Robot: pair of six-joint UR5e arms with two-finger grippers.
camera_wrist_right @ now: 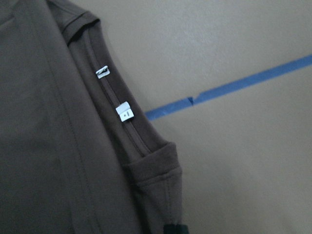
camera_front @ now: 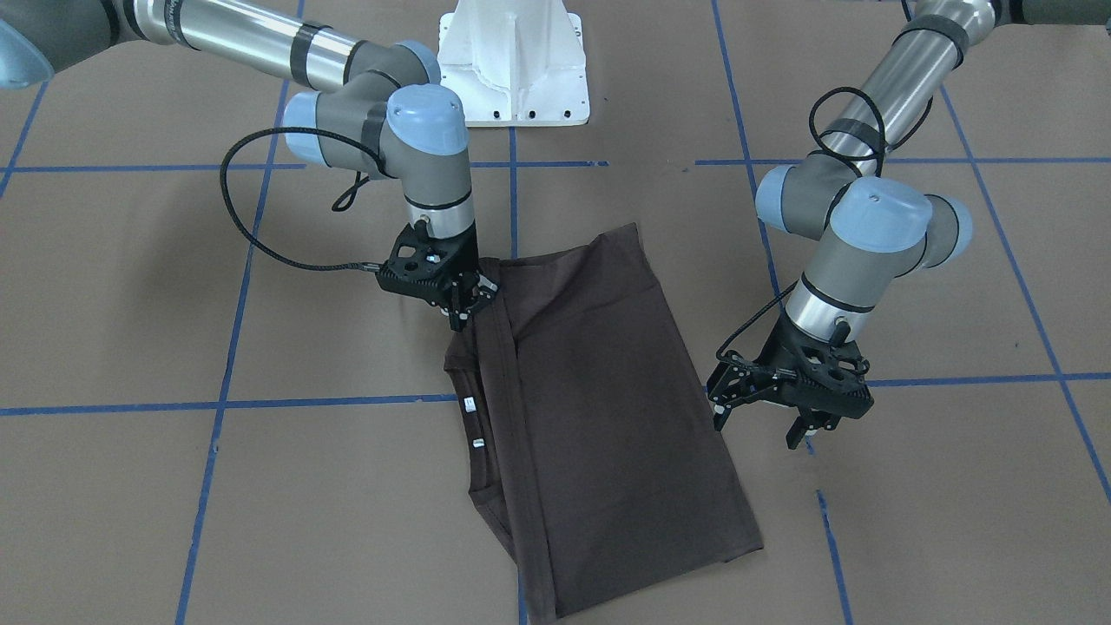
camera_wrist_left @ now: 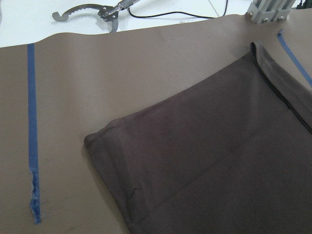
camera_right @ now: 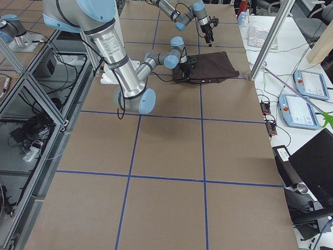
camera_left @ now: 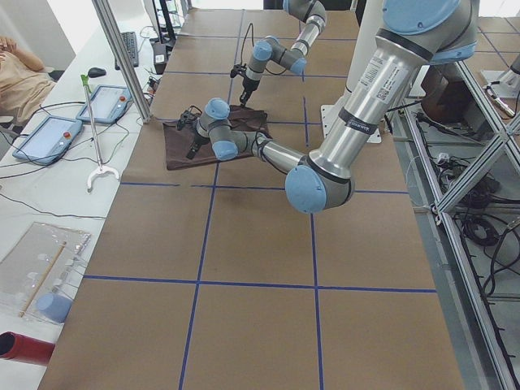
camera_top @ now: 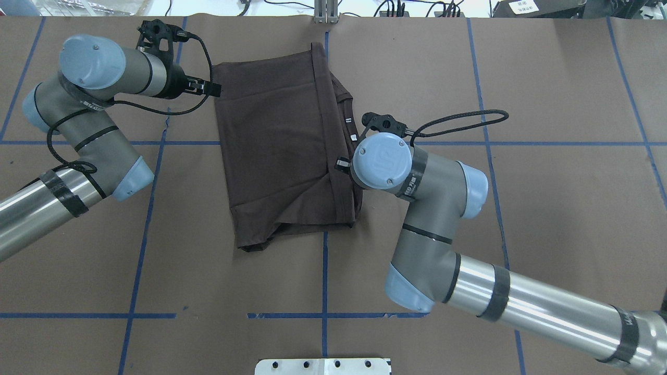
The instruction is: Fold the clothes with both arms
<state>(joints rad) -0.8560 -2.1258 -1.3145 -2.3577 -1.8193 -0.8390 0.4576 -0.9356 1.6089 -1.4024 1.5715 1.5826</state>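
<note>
The dark brown T-shirt (camera_front: 608, 391) lies folded into a long rectangle mid-table, also seen from overhead (camera_top: 276, 146). Its collar edge with two white tags (camera_wrist_right: 124, 112) faces my right arm's side. My right gripper (camera_front: 460, 312) points down at the shirt's near corner, shut on a pinch of the folded edge. In the overhead view its wrist (camera_top: 380, 161) hides it. My left gripper (camera_front: 762, 424) hangs open just off the shirt's opposite long edge, holding nothing. The left wrist view shows a rounded shirt corner (camera_wrist_left: 219, 161) flat on the paper.
Brown paper with blue tape lines (camera_front: 226, 404) covers the table. The white pedestal base (camera_front: 512, 61) stands behind the shirt. A metal post (camera_top: 324, 10) stands at the far edge, and a grabber tool (camera_wrist_left: 87, 9) lies beyond it. Tablets (camera_left: 49, 134) sit on the side bench.
</note>
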